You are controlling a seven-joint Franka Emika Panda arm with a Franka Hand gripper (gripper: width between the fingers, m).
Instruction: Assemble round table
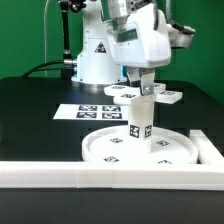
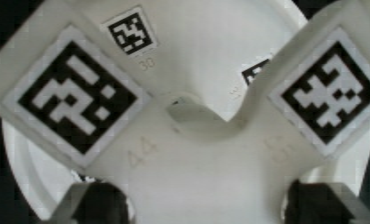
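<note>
The round disc [image 1: 108, 152] lies flat on the black table near the front bar. The thick cylinder post [image 1: 141, 120], with square tags on its sides, stands upright over the disc's middle. Its lower end is at the disc's surface. My gripper [image 1: 143, 97] comes down from above and is shut on the post's upper part. In the wrist view the post [image 2: 191, 130] fills the space between my dark fingers [image 2: 93, 203], with the disc [image 2: 200, 40] beneath it. White tagged arms [image 1: 165, 96], part of the post's cross-shaped top, stick out on the exterior view's right.
The marker board [image 1: 95, 111] lies flat behind the disc. A long white border bar [image 1: 100, 178] runs along the front and another bar [image 1: 208, 148] along the exterior view's right. The arm's base [image 1: 95, 60] stands at the back.
</note>
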